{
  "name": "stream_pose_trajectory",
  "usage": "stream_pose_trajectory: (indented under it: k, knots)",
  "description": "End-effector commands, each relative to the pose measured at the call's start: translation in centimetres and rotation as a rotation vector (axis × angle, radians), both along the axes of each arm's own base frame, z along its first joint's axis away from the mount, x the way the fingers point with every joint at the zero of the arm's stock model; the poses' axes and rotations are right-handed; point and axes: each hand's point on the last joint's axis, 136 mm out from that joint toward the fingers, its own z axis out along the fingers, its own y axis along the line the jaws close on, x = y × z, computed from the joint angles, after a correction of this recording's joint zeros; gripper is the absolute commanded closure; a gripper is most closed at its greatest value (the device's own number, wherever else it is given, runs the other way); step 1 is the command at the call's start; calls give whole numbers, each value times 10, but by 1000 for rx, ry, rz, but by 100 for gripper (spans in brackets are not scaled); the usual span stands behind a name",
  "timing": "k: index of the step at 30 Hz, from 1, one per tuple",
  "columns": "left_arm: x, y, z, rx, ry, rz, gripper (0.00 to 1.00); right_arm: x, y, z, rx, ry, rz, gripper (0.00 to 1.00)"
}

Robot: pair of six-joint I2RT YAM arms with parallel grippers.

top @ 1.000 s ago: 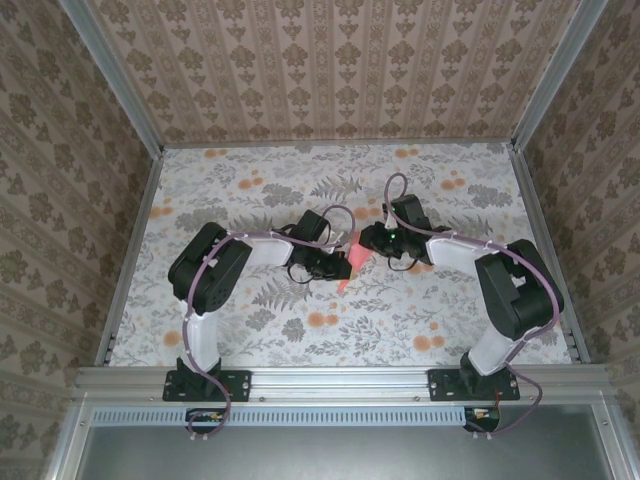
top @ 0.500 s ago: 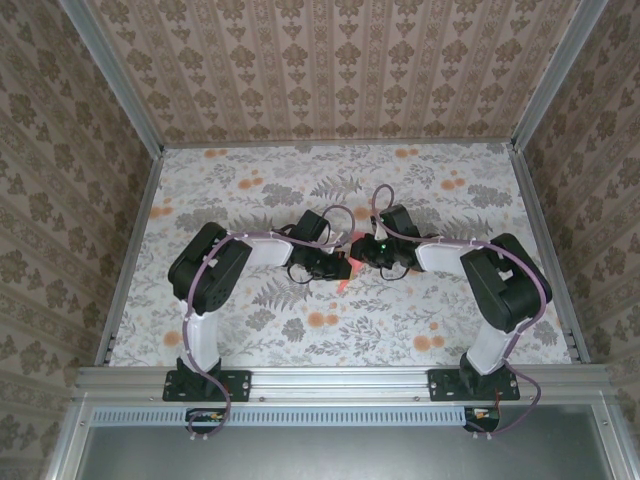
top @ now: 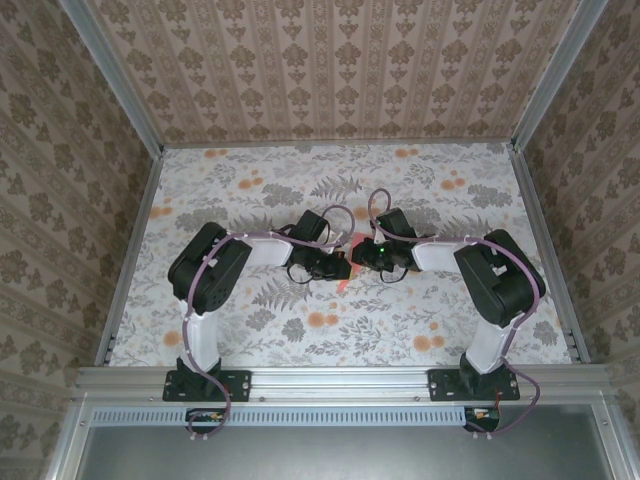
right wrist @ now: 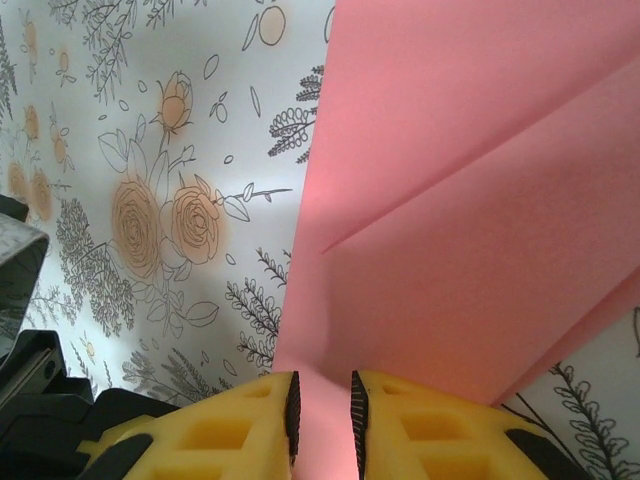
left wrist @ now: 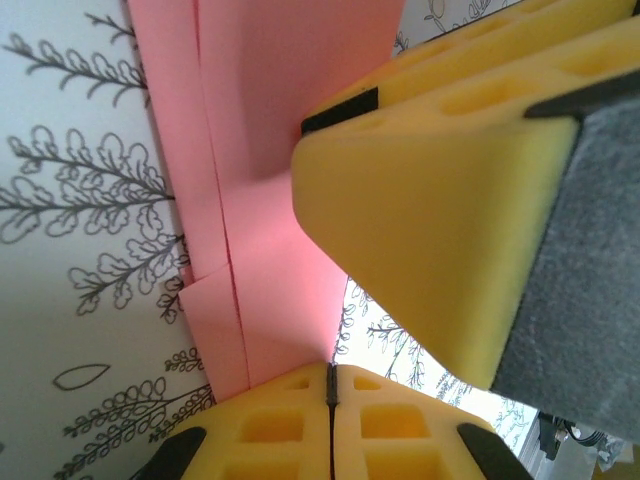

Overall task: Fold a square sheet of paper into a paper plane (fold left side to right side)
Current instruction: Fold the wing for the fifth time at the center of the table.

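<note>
the folded paper (left wrist: 270,120) is pinched in the closed left gripper (left wrist: 330,385); its edge is straddled by the right gripper (right wrist: 322,420), narrowly parted.

Looks like a robotics lab cell: aluminium frame (top: 340,379), wallpaper-patterned walls (top: 340,70) and a flower-print tablecloth (top: 250,185) over the counter (top: 440,305).

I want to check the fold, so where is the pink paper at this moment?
In the top view the pink paper is mid-table on the flowered cloth, between the left gripper and the right gripper.
</note>
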Motion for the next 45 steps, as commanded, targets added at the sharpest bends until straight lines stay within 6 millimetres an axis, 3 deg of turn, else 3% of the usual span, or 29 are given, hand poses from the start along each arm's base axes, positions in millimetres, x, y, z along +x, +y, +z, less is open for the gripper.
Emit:
stream_pose_trajectory:
  k: [1, 45]
  knots:
    - [-18, 19, -30, 101, 78, 3, 93, -1, -12, -14, -84, 23, -13, 76]
    - [-20, 25, -35, 115, 94, 7, 95, 52, -77, -17, -180, 11, -111, 76]
